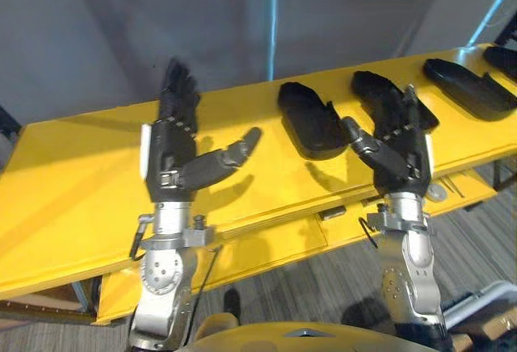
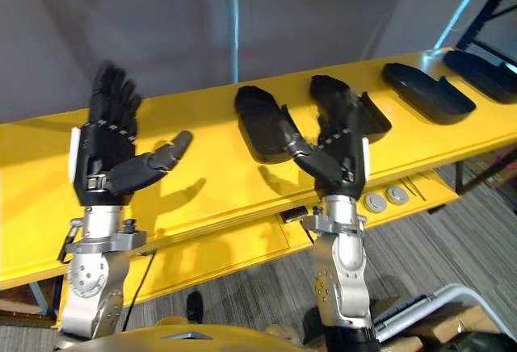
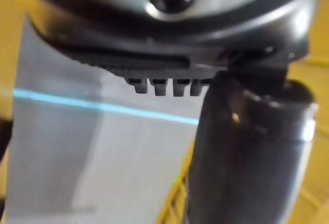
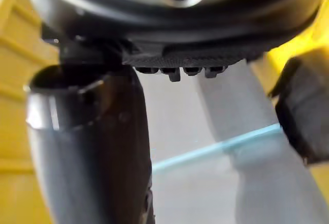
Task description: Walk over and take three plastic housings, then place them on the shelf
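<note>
L fingers [image 1: 179,85] straight, close together, pointing up; L thumb [image 1: 234,157] sticks out sideways toward the R. L hand [image 1: 170,154] holds nothing and sits above a bare part of the yellow table [image 1: 73,182]. R fingers [image 2: 334,122] are also straight & up, R thumb [image 2: 291,144] out toward the L. R hand [image 2: 343,166] is empty too. In both wrist views the fingertips show in a flat row, uncurled.

Four black plastic housings lie flat on the table in a row along it, all on the robot's R half. Housing 1 [image 1: 311,118] is between the two hands in the head views, nearer R hand. Housing 2 [image 2: 375,118] is partly hidden behind R fingers. Housing 3 [image 1: 468,87] & housing 4 [image 1: 502,60] are further R, well apart from both hands. Long axes approx parallel, each running across the table's depth, slanted far-L to near-R. On 1 & 3 the narrower rounded end points to the far edge, wider end toward the robot. A lower yellow ledge [image 2: 242,247] under the near edge carries small round discs [image 2: 374,202].
</note>
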{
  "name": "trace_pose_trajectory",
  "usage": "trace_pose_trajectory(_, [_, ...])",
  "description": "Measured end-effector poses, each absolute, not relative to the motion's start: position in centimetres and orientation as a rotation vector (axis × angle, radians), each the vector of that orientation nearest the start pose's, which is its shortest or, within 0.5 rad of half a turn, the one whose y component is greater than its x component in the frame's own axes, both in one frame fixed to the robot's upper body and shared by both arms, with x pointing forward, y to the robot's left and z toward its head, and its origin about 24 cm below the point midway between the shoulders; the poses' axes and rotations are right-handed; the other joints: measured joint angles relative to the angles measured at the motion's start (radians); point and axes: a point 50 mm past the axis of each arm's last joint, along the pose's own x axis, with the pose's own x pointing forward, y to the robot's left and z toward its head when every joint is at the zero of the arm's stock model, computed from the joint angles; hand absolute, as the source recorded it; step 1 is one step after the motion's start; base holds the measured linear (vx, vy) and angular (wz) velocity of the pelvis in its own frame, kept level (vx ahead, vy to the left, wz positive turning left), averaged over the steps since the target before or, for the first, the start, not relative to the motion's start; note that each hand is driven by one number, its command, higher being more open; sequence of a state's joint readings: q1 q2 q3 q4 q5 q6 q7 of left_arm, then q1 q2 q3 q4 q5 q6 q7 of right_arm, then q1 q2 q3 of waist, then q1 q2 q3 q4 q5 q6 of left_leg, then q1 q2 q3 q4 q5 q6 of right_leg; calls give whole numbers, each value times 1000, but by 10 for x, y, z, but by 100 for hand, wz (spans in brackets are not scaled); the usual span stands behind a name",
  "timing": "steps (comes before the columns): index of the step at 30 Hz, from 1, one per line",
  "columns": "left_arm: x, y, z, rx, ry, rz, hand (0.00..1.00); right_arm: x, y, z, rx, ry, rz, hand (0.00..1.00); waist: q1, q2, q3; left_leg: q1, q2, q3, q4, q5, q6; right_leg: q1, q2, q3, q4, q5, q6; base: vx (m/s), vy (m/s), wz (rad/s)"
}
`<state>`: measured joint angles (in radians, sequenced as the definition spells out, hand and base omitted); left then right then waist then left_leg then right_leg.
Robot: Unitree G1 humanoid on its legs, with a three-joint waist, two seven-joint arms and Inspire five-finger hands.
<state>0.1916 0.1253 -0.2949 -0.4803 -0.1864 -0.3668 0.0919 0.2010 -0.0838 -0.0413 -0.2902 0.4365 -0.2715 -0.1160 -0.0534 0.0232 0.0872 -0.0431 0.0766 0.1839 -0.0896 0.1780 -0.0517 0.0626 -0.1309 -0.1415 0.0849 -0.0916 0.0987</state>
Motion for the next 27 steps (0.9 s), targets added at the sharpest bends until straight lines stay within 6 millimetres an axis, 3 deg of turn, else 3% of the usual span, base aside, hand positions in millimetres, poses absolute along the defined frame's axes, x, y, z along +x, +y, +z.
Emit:
trace_pose_trajectory(5, [190, 71, 137, -258, -586, -446, 100, 182, -207, 85, 339, -358, -297, 100, -65, 6, 0, 33, 7, 102, 0, -14, 4, -30, 5, 112, -3, 29, 9, 43, 11, -71])
trace_pose_trajectory(6, [193, 60, 134, -249, -564, -510, 100, 174, -212, 87, 328, -376, -327, 100, -90, 9, 0, 56, 11, 141, 0, -26, 2, -31, 7, 151, -3, 31, 12, 40, -1, -79])
trace_pose_trajectory(9, [195, 42, 129, -243, -512, -612, 100, 162, -218, 90, 323, -409, -357, 100, -127, 14, -1, 86, 23, 226, 0, -50, -7, -51, 18, 234, -12, 40, 14, 10, 1, -89])
trace_pose_trajectory(14, [194, 23, 124, -251, -444, -738, 100, 157, -220, 89, 439, -448, -290, 100, -170, 17, 1, 116, 35, 292, 5, -75, -26, -66, 37, 312, -19, 47, 11, 6, -8, -55])
trace_pose_trajectory(15, [195, 23, 125, -277, -430, -740, 100, 159, -217, 90, 440, -454, -252, 100, -163, 15, 3, 115, 31, 253, 36, -105, -28, -69, 43, 341, -18, 54, 3, 17, -4, -80])
trace_pose_trajectory(16, [198, 26, 126, -278, -431, -701, 100, 163, -209, 92, 445, -463, -184, 100, -136, 13, 5, 61, 15, 107, 158, -194, -9, -82, 54, 385, -16, 61, -5, 2, 2, -99])
trace_pose_trajectory(17, [200, 30, 126, -277, -432, -673, 100, 166, -205, 94, 446, -467, -142, 100, -117, 18, 8, 31, 4, 29, 227, -239, -4, -86, 65, 412, -16, 63, -5, -12, 18, -137])
trace_pose_trajectory(18, [205, 40, 127, -279, -434, -599, 100, 176, -193, 99, 446, -470, -39, 100, -83, 33, 15, -10, -9, -100, 353, -319, -7, -90, 94, 457, -8, 68, -11, -17, 29, -119])
trace_pose_trajectory(20, [204, 66, 127, -303, -438, -467, 100, 187, -173, 107, 446, -471, 114, 100, -53, 49, 20, -33, -12, -219, 464, -405, -13, -106, 138, 504, 27, 63, -16, -46, 99, -103])
trace_pose_trajectory(22, [199, 79, 131, -339, -453, -425, 100, 186, -166, 111, 455, -475, 148, 100, -30, 45, 23, -50, -10, -220, 501, -430, -6, -129, 151, 510, 63, 48, -14, -39, 74, -32])
trace_pose_trajectory(24, [191, 96, 133, -391, -483, -380, 100, 184, -159, 111, 488, -458, 157, 100, 10, 23, 40, -57, -14, -205, 530, -439, 1, -151, 155, 519, 108, 38, -1, -21, 60, -16])
trace_pose_trajectory(27, [184, 105, 132, -433, -500, -353, 100, 176, -156, 104, 522, -414, 133, 100, 27, 6, 49, -54, -12, -187, 561, -458, 4, -160, 160, 520, 135, 40, 4, -23, 88, -32])
